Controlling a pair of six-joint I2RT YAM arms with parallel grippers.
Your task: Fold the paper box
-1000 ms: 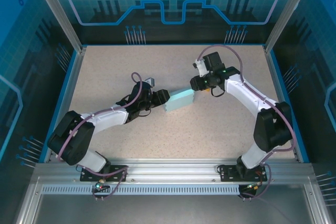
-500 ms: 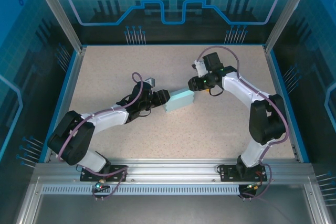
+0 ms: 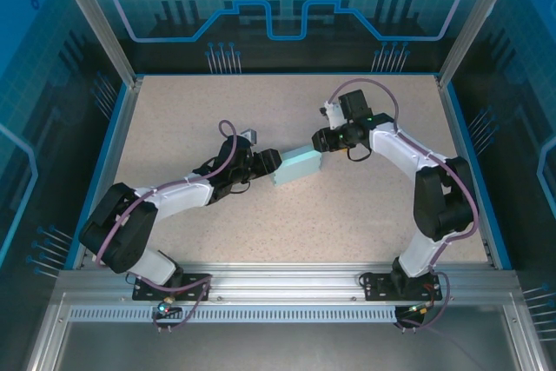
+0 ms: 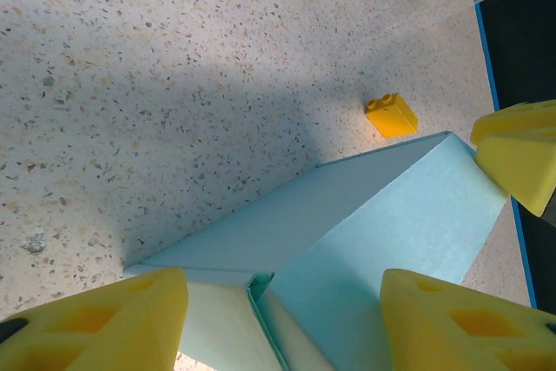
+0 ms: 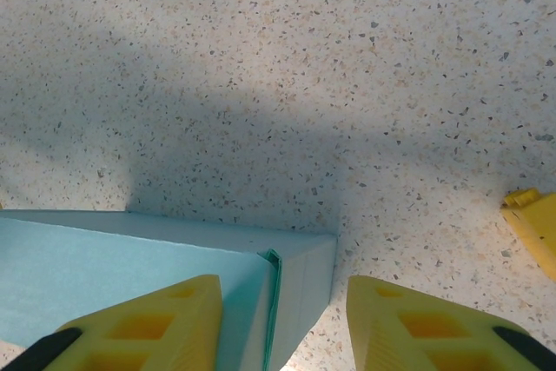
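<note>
Our left gripper (image 3: 274,162) stands fairly wide astride one end of the paper box (image 3: 297,165); we cannot tell whether its pads press. The box lies mid-way across the table (image 3: 174,110), its long axis running from that gripper up and rightward to our right gripper (image 3: 320,140), so each arm has one end. The right jaws are part open, one finger over the box top, the other just off its corner. Against a second ago, box and left arm are unmoved; the right elbow has swung slightly inward.
</note>
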